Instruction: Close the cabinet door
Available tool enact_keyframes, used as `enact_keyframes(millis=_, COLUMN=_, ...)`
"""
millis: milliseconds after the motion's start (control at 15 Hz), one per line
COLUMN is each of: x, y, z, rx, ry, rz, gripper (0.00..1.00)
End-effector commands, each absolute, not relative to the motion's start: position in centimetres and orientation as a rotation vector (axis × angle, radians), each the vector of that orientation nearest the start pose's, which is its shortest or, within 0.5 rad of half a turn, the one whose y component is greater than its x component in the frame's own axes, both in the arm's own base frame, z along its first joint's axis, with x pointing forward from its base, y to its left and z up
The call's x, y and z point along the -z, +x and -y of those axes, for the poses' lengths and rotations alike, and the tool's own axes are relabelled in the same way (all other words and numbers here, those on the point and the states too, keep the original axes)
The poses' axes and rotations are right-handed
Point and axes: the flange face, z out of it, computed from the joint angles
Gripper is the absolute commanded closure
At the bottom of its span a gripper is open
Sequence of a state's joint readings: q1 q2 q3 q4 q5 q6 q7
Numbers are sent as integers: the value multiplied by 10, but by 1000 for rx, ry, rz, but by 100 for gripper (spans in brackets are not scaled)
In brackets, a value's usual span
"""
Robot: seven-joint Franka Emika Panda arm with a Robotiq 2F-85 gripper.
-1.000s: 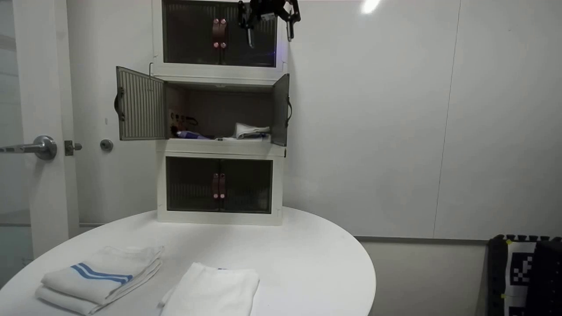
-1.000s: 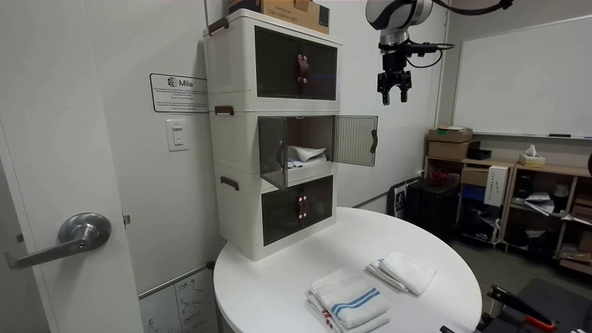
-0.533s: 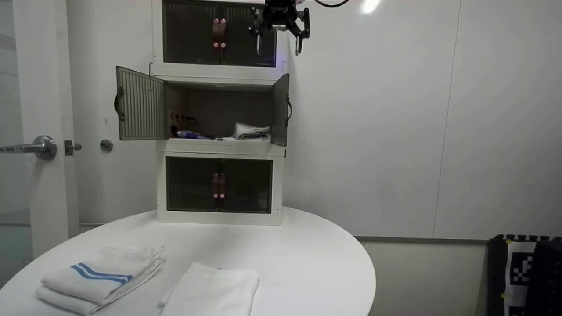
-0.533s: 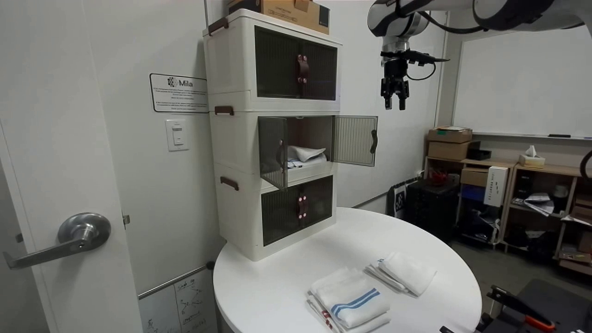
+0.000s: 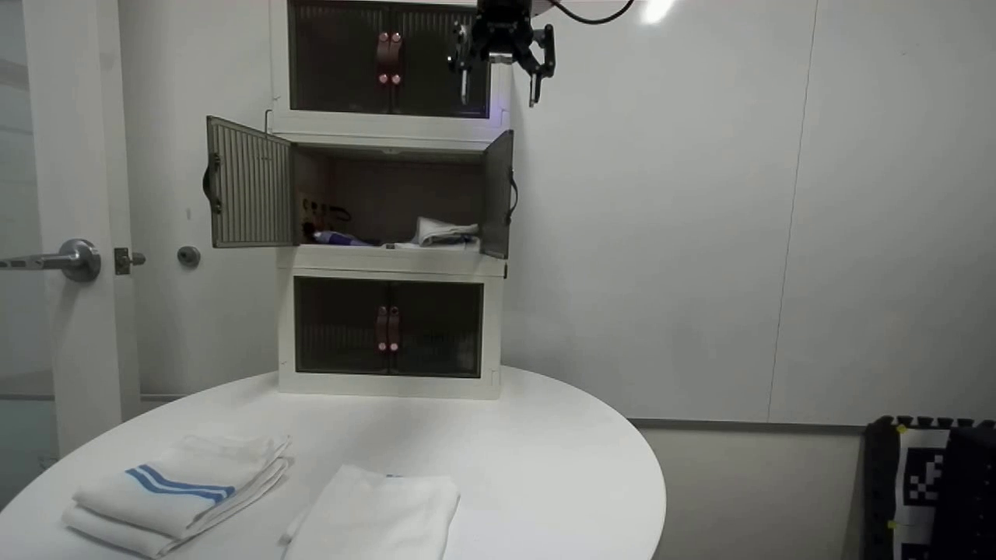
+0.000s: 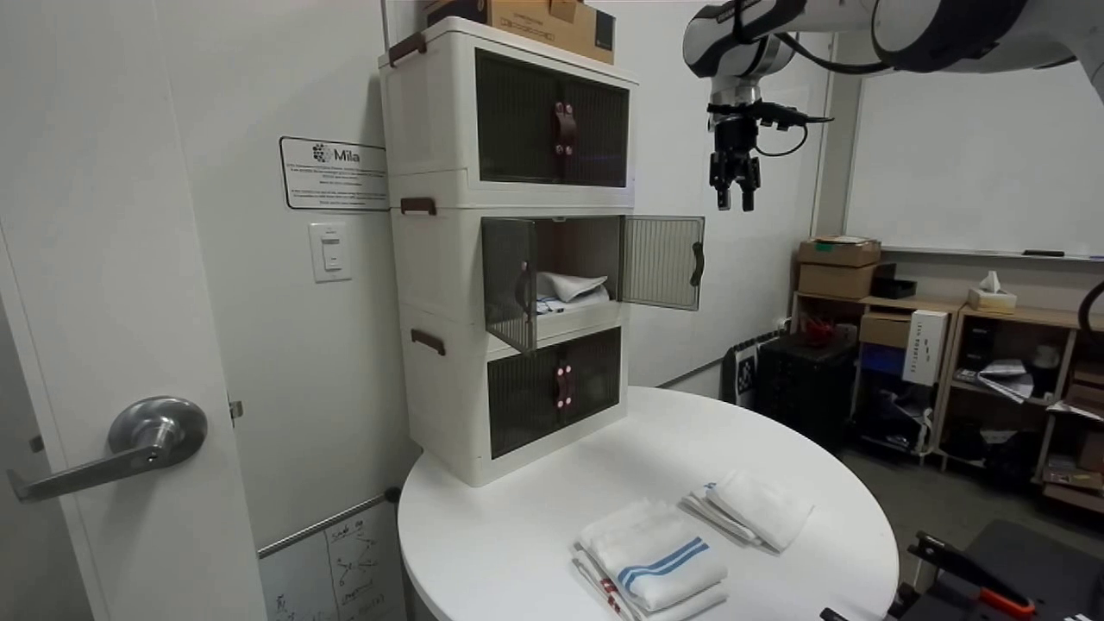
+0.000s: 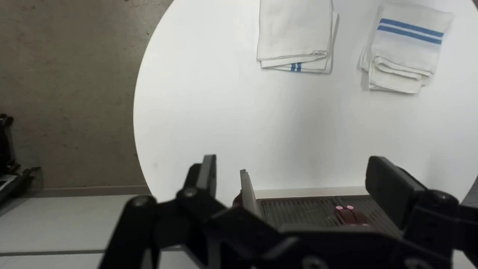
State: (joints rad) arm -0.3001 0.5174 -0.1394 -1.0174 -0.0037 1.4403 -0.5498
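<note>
The white stacked cabinet (image 5: 389, 260) has both ribbed grey doors of its middle compartment standing open. The door on one side (image 5: 253, 187) is swung wide and also shows in an exterior view (image 6: 511, 280). The opposite door (image 5: 497, 194) sticks outward; its inner face shows in an exterior view (image 6: 662, 263). My gripper (image 5: 499, 101) is open and empty, fingers down, higher than the open doors and apart from them; it also hangs free in an exterior view (image 6: 736, 207). In the wrist view, a door edge (image 7: 249, 192) appears between the fingers (image 7: 293, 160), farther below.
The upper doors (image 6: 552, 116) and lower doors (image 5: 389, 327) are shut. White cloths (image 5: 445, 232) and a purple item (image 5: 338, 239) lie inside the middle compartment. Two folded towels (image 5: 175, 490) (image 5: 381, 513) lie on the round white table (image 5: 560, 435). A cardboard box (image 6: 543, 26) sits on top.
My gripper has moved down, shifted toward the opposite-side door, and turned and levelled a little. It stays open. The doors, cloths and towels have not moved.
</note>
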Motion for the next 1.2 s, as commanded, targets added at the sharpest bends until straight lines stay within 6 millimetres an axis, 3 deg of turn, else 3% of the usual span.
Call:
enact_keyframes(millis=0, x=-530, y=633, z=257, rx=-268, ry=-3168, rz=452, gripper=0)
enact_keyframes(millis=400, x=-520, y=643, z=265, rx=-281, ry=-3278, rz=906, gripper=0)
enact_keyframes(millis=667, x=-526, y=654, z=263, rx=20, ry=-3284, rz=1038, gripper=0)
enact_keyframes(millis=733, x=-534, y=667, z=229, rx=83, ry=-3261, rz=1050, gripper=0)
enact_keyframes(millis=1133, x=-538, y=685, z=168, rx=272, ry=-3118, rz=1104, gripper=0)
